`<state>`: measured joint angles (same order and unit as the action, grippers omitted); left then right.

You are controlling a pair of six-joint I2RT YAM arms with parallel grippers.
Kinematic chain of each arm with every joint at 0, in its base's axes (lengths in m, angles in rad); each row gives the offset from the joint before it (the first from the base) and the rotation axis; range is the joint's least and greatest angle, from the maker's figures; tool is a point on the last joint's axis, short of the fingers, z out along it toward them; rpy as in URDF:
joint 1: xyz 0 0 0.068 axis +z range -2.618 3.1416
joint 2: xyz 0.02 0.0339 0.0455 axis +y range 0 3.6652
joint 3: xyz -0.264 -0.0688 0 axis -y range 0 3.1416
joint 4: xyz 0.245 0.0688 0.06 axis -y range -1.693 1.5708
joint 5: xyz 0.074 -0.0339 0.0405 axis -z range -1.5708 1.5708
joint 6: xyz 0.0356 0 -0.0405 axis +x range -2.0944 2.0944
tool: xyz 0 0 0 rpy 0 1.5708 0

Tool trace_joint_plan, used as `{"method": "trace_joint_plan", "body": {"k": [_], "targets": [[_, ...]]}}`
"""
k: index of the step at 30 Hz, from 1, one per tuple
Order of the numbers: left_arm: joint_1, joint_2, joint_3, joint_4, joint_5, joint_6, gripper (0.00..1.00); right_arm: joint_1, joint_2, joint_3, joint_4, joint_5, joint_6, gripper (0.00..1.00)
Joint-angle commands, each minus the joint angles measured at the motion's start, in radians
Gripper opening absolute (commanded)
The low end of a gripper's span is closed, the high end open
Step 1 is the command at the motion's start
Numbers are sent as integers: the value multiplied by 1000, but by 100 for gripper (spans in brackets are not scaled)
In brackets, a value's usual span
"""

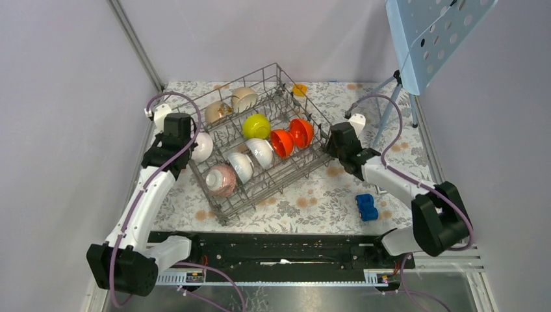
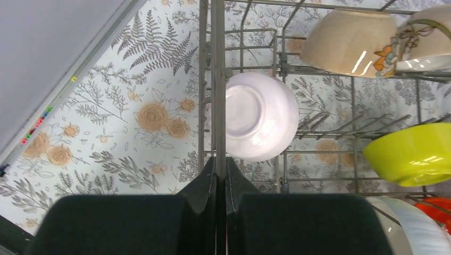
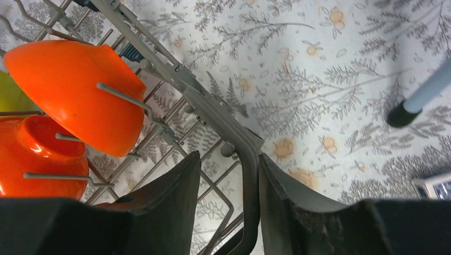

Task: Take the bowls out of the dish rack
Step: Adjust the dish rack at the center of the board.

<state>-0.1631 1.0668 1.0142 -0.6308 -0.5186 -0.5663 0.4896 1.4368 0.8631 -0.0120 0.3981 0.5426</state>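
Observation:
The grey wire dish rack (image 1: 279, 188) stands askew mid-table. It holds several bowls: white (image 1: 202, 147), pink-speckled (image 1: 221, 180), yellow-green (image 1: 256, 125), two orange-red (image 1: 281, 143), and beige (image 1: 217, 112). My left gripper (image 1: 188, 140) is at the rack's left side, shut on a rim wire (image 2: 217, 79) right beside the white bowl (image 2: 260, 117). My right gripper (image 1: 331, 144) is at the rack's right corner. Its jaws (image 3: 228, 159) stand apart astride the thick rim bar (image 3: 213, 106); the outer finger touches the bar, the inner one is clear of it. Orange-red bowls (image 3: 69, 90) lie just inside.
A blue toy car (image 1: 367, 207) sits on the flowered tablecloth in front of the right arm. A tripod leg (image 3: 404, 114) carrying a blue perforated panel (image 1: 429, 32) stands at the back right. A small orange object (image 1: 299, 90) lies behind the rack. Walls close in on both sides.

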Motion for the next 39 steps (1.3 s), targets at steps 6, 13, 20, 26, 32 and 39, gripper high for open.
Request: {"method": "trace_joint_plan", "body": {"k": [6,13,20,26,32,39], "targets": [[23,176,128,320,0,110,0,143,-191,-116,3,-331,139,32],[39,296,214,374,2,191,0,165,-224,-170,56,-390,181,34],[79,373,196,469,28,232,0,238,-192,-157,70,-393,202,34],[99,402,223,489,35,252,12,275,-175,-193,114,-395,248,36],[99,328,219,472,91,232,55,277,-202,-201,82,-376,224,42],[99,184,177,408,160,176,92,277,-264,-198,21,-339,194,62]]}}
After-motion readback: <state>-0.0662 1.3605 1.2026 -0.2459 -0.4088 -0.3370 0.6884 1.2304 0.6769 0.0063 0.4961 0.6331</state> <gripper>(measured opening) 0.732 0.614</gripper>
